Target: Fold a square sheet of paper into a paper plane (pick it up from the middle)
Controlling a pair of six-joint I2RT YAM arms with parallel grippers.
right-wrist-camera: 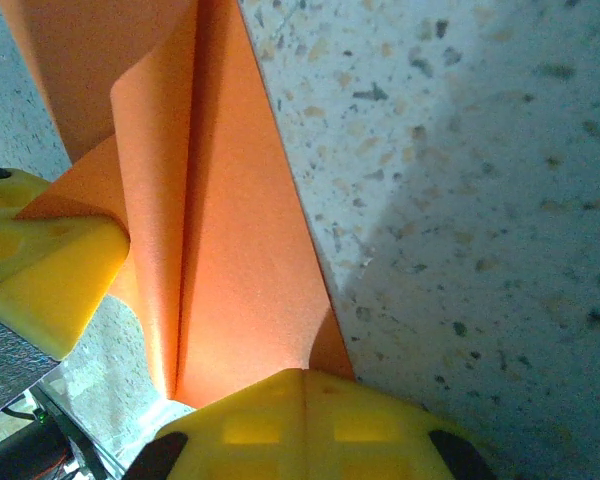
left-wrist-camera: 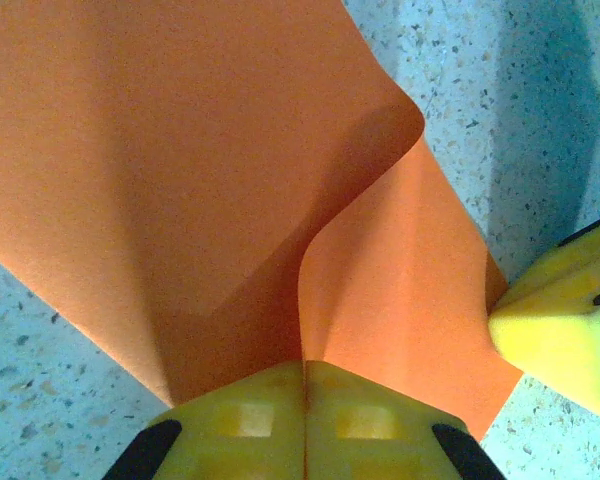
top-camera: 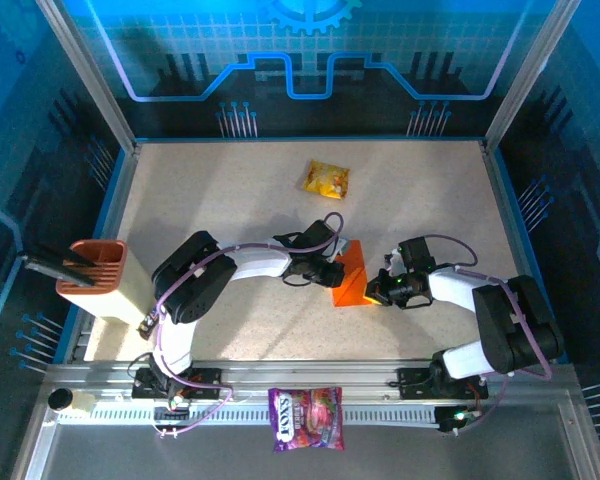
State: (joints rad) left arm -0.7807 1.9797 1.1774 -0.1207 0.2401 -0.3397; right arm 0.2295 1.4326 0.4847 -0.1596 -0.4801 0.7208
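- Midway across the tabletop [top-camera: 230, 190] lies the orange sheet of paper [top-camera: 352, 275], partly folded over itself, with one part raised off the speckled surface.
- On the sheet's left side, the left gripper [left-wrist-camera: 304, 378] has its yellow fingers pressed together, pinching the paper where it bends up into a curled flap.
- On the sheet's right side, the right gripper [right-wrist-camera: 305, 385] is also closed on the paper, pinching its edge at the foot of a long crease.
- Seen from each wrist, the other arm's yellow finger sits right against the sheet's far edge.
- Beyond the sheet, toward the back wall, a yellow snack packet [top-camera: 327, 179] lies flat, well apart from it.
- Nearer than the sheet, on the front rail, lies a purple bag [top-camera: 306, 418].
- Far to the left of the sheet, a reddish-brown slotted holder [top-camera: 93, 270] stands at the tabletop's edge.
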